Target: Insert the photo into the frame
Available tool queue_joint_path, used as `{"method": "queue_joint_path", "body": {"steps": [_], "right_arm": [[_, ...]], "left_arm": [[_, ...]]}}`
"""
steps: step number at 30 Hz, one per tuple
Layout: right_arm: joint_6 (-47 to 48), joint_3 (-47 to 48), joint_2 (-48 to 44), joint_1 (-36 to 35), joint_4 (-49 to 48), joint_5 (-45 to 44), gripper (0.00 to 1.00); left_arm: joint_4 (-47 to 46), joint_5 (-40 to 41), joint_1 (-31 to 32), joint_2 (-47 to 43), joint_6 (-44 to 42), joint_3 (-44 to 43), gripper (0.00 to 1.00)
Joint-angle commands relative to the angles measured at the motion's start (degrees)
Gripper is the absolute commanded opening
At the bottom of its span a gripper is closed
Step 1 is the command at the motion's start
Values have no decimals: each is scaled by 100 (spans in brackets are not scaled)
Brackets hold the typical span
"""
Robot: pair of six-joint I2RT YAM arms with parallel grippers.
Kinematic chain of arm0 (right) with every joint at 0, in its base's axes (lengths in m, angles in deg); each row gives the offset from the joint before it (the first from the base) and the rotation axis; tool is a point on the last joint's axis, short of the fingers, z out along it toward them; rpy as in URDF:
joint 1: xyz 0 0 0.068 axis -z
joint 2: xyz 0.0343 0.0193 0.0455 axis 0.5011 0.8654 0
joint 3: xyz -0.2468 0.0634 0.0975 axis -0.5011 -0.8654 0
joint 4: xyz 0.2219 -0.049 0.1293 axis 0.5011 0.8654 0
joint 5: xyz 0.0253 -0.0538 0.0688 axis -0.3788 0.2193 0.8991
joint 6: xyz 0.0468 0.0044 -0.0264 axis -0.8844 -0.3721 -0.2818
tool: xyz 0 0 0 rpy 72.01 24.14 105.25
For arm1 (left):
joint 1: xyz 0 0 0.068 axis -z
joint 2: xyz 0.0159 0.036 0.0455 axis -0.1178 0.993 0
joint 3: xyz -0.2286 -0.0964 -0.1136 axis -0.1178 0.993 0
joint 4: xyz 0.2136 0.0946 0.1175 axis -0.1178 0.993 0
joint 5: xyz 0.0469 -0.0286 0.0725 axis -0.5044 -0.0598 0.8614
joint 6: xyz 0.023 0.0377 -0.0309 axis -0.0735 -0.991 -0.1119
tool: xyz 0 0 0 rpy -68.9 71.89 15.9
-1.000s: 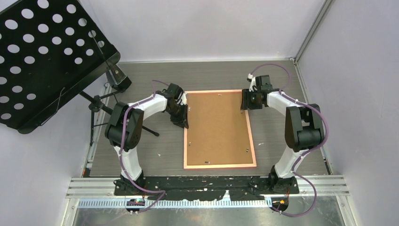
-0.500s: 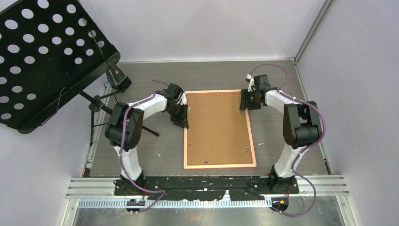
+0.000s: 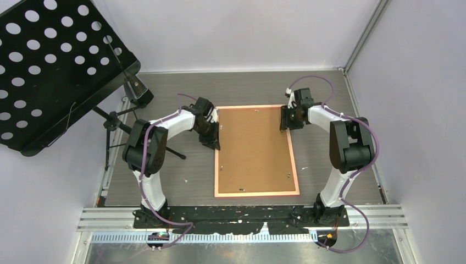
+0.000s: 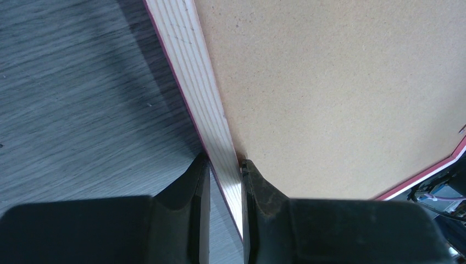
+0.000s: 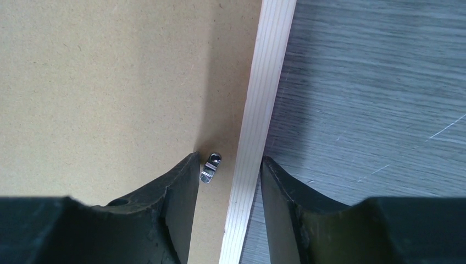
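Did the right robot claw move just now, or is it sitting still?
Yes. The right gripper slid a little to the left in the top view, closer over the right edge of the frame, which stayed put.

Pink-orange frame [image 3: 255,151] flat, back up

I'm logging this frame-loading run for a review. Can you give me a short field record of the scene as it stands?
frame: lying back up on the table, brown backing board showing
photo: not visible
left gripper: shut on the frame's left rail
right gripper: open, straddling the right rail, a metal clip between its fingers
background: black music stand, far left
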Motion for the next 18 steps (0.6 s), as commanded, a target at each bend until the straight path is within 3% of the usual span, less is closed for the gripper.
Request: {"method": "queue_joint_path", "body": {"steps": [1,8,18], "right_arm": [[206,110,43,-39,62,-304,47],[427,100,-46,-47,225,-415,43],[837,168,-139,-47,500,-324,51]], "left_arm": [[-241,21,-17,56,-101,-25,0],[-231,-21,-26,61,-96,-30,0],[-234,-33,-43,54,-86,-21,0]]}}
